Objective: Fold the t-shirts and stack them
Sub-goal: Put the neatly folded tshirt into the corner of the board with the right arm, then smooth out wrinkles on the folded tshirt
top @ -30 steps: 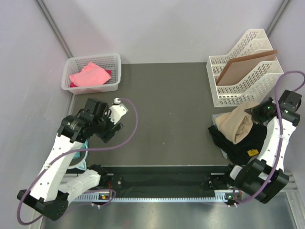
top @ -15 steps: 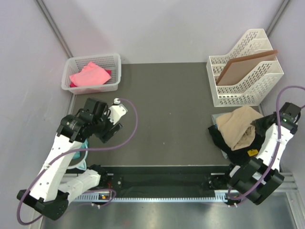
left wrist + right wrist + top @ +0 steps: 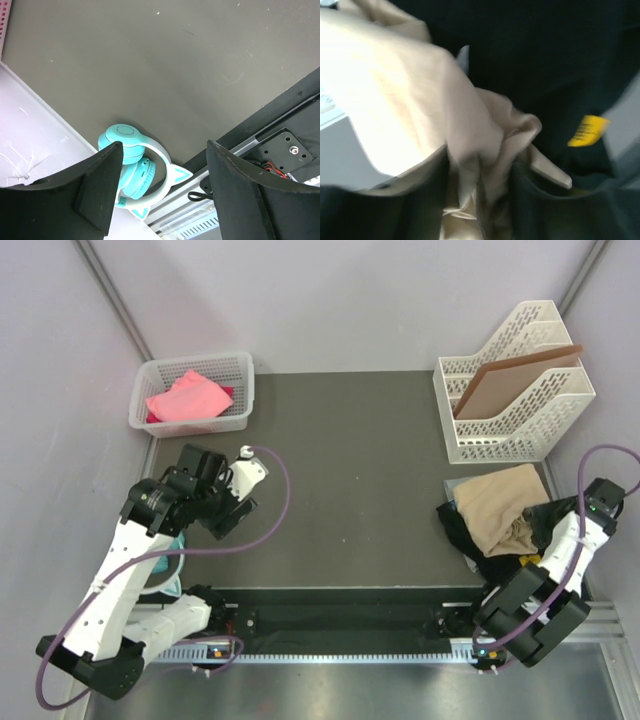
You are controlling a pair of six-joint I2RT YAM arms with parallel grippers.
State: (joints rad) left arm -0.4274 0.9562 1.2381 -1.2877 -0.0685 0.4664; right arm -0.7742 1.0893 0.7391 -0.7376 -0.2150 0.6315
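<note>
The large tan cloth t-shirt (image 3: pixel 497 505) lies at the right near side of the dark grey table (image 3: pixel 350 460), spread loosely on top of a crumpled black cloth t-shirt (image 3: pixel 488 550). The black one shows around its near and left edges. A small yellow tag (image 3: pixel 529 560) sits on the black cloth just beside the tan shirt's near edge.

In the right wrist view the tan shirt (image 3: pixel 410 100) fills the left and middle of the picture. Its folds gather into a bunch between the fingers of the right gripper (image 3: pixel 477 220), with the black t-shirt (image 3: pixel 545 60) and the yellow tag (image 3: pixel 587 129) behind. This view is blurred, so I cannot tell whether the fingers are pinching the cloth or only standing either side of it. From above, the right gripper (image 3: pixel 553 523) is low at the right edge of the two shirts.

A pink cloth t-shirt (image 3: pixel 187 395) lies folded in a white mesh basket (image 3: pixel 195 358) at the far left corner, well apart from the others.

The left gripper (image 3: pixel 164 150) hangs over bare table (image 3: pixel 150 60) with its jaws apart and nothing between them. Teal cat-ear headphones (image 3: pixel 135 170) lie below it at the table's left edge.

A white slotted file rack (image 3: pixel 515 410) stands at the far right, just beyond the tan shirt. A flat brown board (image 3: pixel 515 378) leans in one of its slots.
</note>
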